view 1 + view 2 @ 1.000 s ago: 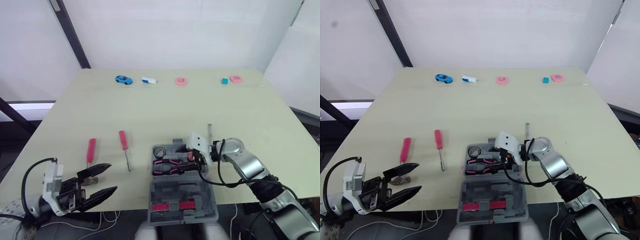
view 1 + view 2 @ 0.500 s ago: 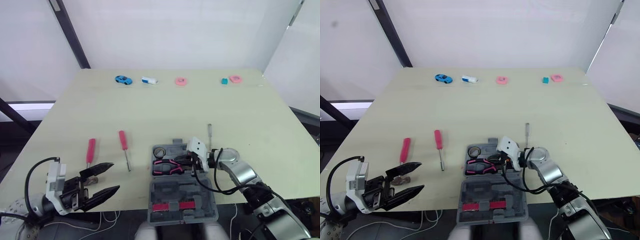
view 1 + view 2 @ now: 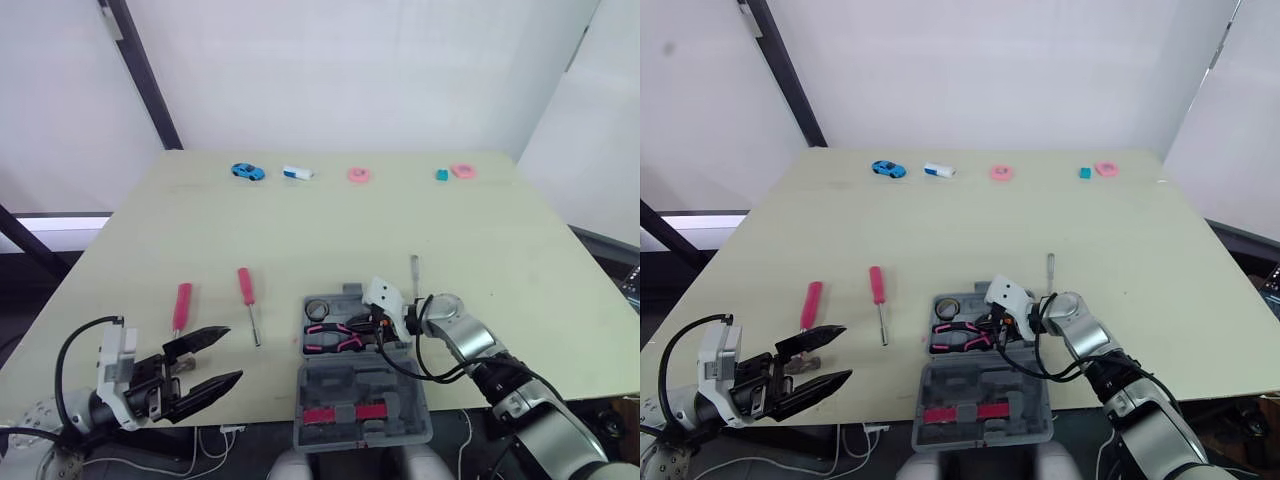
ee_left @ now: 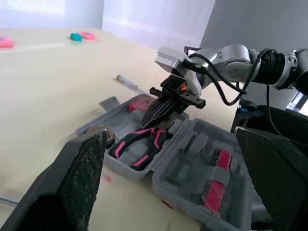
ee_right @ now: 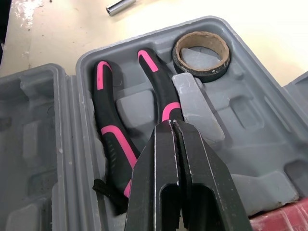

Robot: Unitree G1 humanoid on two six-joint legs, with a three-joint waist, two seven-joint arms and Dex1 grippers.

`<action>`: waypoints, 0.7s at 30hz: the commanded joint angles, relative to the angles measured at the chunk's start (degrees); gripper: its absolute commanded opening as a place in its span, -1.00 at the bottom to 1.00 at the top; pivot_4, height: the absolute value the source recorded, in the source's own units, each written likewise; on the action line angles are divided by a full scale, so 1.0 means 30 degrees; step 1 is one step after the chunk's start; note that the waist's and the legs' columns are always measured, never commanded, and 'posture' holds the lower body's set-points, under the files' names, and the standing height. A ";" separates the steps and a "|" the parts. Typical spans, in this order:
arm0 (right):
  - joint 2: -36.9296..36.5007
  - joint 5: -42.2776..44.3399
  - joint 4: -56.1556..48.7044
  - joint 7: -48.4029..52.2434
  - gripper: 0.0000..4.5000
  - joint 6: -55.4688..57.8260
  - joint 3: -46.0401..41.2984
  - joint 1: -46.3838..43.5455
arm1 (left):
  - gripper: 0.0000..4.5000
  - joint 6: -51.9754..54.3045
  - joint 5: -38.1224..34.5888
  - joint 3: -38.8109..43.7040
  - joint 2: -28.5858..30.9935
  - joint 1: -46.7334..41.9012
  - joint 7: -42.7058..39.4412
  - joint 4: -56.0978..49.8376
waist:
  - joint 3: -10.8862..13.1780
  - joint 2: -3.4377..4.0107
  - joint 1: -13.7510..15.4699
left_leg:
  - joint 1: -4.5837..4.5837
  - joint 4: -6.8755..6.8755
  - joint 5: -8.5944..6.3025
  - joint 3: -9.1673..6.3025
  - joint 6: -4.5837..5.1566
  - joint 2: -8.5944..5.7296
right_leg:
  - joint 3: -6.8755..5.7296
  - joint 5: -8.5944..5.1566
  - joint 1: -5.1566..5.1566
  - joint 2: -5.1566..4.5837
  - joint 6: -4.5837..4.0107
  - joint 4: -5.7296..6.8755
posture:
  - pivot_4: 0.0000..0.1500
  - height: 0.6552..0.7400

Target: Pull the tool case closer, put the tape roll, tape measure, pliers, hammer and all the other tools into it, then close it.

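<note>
Pale tabletop (image 3: 400,220) carried the open grey tool case (image 3: 340,385), where the pliers (image 5: 108,139) lay in their recess directly under the right pincer (image 5: 172,126). Its fingers were pressed together on nothing, with the tips at or just above the handles near the pivot. The pliers were judged stiff, weighty steel with grippy sleeves, best taken across both handles. The left pincer (image 3: 232,353) hung released, with the red screwdriver (image 3: 181,305) ahead of its tips and apart.
</note>
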 commanded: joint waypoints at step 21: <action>-0.6434 0.5247 -1.2299 -0.1460 0.06 -0.0370 -0.9903 1.1642 | 1.00 -0.1345 0.3181 0.0193 -0.3345 0.2380 0.6861 0.1014 | 0.0115 0.0107 0.0443 | -0.0328 0.0000 -0.0005 -0.0019 -0.0004 -0.0049 | -0.0033 -0.0002 -0.0236 -0.0042 0.0007 -0.0062 | 1.00 1.00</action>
